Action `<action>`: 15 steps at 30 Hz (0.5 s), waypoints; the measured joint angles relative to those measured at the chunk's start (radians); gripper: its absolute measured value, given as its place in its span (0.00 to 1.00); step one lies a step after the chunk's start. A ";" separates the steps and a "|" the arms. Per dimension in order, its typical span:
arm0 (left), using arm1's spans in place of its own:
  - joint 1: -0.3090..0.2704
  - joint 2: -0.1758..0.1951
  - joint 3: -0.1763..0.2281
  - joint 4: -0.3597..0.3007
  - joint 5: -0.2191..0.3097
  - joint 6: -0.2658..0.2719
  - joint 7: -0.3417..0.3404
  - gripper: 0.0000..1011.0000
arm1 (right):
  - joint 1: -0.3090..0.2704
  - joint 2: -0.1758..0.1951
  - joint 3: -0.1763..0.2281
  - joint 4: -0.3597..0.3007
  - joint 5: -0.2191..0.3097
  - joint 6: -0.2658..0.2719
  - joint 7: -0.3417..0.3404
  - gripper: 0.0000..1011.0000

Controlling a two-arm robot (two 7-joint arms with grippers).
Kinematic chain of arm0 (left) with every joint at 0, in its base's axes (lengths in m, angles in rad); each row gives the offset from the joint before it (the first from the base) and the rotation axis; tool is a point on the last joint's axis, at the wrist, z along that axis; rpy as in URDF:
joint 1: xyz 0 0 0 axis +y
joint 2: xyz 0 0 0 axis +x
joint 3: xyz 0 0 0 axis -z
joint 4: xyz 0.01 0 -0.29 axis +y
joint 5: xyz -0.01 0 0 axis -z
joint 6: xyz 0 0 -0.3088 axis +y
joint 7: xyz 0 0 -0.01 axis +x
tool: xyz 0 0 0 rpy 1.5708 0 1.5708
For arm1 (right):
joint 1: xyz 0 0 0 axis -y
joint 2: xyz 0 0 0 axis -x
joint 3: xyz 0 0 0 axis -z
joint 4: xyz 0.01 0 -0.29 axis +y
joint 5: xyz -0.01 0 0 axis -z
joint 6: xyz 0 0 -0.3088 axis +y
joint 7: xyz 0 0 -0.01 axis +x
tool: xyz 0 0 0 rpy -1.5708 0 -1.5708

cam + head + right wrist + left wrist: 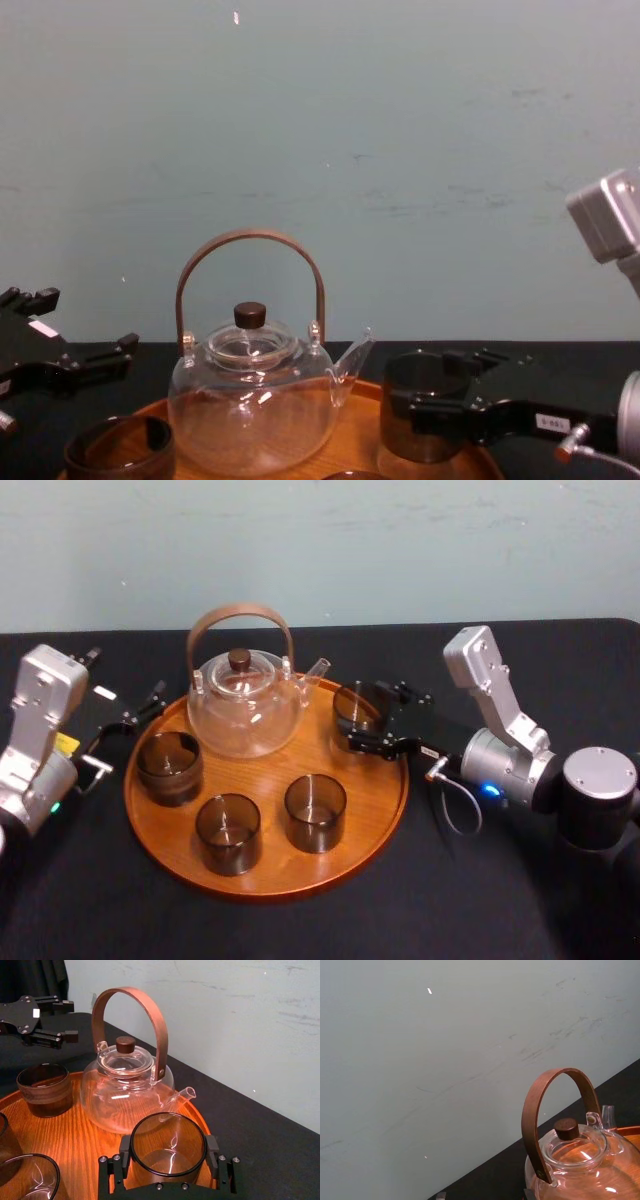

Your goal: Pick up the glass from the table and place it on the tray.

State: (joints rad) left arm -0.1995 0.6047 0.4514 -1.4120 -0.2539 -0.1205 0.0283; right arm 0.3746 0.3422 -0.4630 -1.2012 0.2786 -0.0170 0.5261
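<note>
Head view, tray: round wooden tray [268, 780] mid-table on the black table [480, 900], with the glass teapot [243, 705] at its back edge.
Head view, glass: the smoky glass [352, 706] is held upright at the tray's right edge, just inside the rim.
Head view, right gripper: the right gripper [365, 718] is clamped on that glass, a finger on either side, with its arm coming in from the table's right edge.
Head view, other glasses: left glass [169, 766], front-left glass [228, 832] and front glass [315, 812] are all on the tray.
Head view, left gripper: the left gripper [138, 710] is parked over the table just off the tray's left edge, fingers spread and holding nothing.
Left wrist view, teapot: its bent wooden handle [532, 1110] and dark lid knob [566, 1129] show close up against the pale wall [445, 1060].
Right wrist view, glass: both pads [214, 1147] press against its wall, and the teapot's spout [180, 1096] is just behind it.
Chest view, glass: it is over the tray's right side, but whether its base touches the wood I cannot tell.
</note>
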 joint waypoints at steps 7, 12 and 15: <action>0.000 0.000 0.000 0.000 0.000 0.000 0.000 0.99 | 0.004 -0.006 -0.007 0.017 -0.004 -0.002 0.001 0.89; 0.000 0.000 0.000 0.000 0.000 0.000 0.000 0.99 | 0.002 -0.007 -0.009 0.024 -0.007 -0.005 0.000 0.89; 0.000 0.000 0.000 0.000 0.000 0.000 0.000 0.99 | 0.001 -0.007 -0.010 0.028 -0.010 -0.009 -0.001 0.89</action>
State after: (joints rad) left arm -0.1995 0.6047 0.4514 -1.4119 -0.2538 -0.1205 0.0283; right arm 0.3756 0.3351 -0.4731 -1.1734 0.2687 -0.0257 0.5251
